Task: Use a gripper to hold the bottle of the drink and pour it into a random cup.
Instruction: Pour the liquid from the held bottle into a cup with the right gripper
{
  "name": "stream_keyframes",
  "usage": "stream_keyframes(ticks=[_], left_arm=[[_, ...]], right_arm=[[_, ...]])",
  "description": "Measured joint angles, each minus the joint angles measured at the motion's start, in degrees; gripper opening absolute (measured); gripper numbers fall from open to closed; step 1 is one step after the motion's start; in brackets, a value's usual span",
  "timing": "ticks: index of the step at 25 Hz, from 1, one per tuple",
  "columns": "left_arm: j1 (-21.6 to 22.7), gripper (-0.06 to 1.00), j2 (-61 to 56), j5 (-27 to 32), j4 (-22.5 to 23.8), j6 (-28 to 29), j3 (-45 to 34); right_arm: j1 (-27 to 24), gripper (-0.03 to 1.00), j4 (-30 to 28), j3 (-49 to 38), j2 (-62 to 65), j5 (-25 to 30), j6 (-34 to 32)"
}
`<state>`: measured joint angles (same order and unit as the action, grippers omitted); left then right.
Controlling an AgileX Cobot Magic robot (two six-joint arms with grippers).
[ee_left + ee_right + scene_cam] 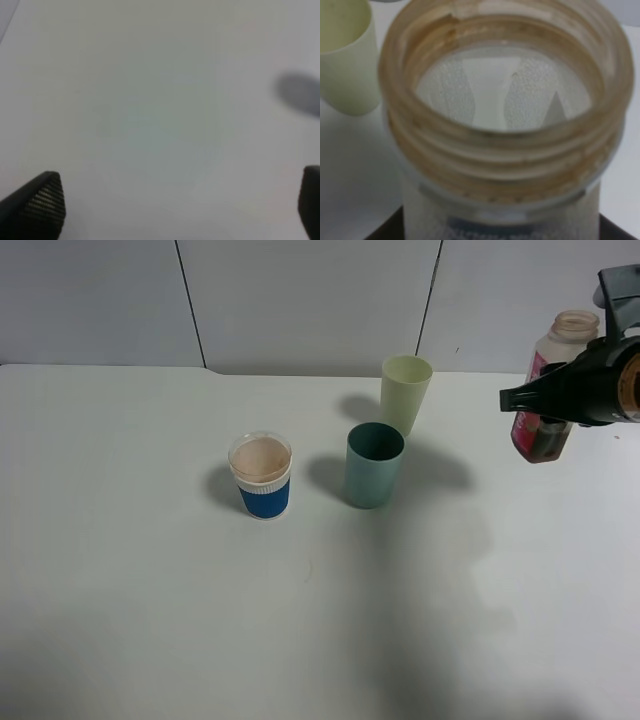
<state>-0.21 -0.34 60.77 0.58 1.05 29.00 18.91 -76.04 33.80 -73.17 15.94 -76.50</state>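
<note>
Right gripper (528,400) is clamped around the bottle (556,352), holding it roughly upright over the far right of the table (150,620), well apart from the cups. The drink (545,445) is just a dark puddle at the bottom. So I'd say the grab's done and we're on the carry. Next I need to swing it left over the teal cup (373,468), get the open neck above the rim, then tip slowly. Heads up: the yellow-green cup (404,390) stands just behind it. Left gripper (180,197) hangs spread wide, holding nothing.
</note>
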Motion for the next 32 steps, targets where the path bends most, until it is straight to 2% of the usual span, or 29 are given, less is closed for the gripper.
stream_keyframes(ticks=[11,19,28,32], left_arm=[[0.00,0.93,0.00,0.00,0.00,0.00,0.00],[0.00,0.93,0.00,0.00,0.00,0.00,0.00],[0.00,0.93,0.00,0.00,0.00,0.00,0.00],[0.00,0.93,0.00,0.00,0.00,0.00,0.00]], right_arm=[[10.68,0.38,-7.34,0.41,-6.62,9.04,-6.86],[16.66,0.38,-6.37,4.73,-13.80,13.49,-6.88],[21.79,0.38,-3.30,11.76,-21.13,21.66,1.93],[22.41,0.38,-3.29,12.88,-21.39,23.28,6.49]])
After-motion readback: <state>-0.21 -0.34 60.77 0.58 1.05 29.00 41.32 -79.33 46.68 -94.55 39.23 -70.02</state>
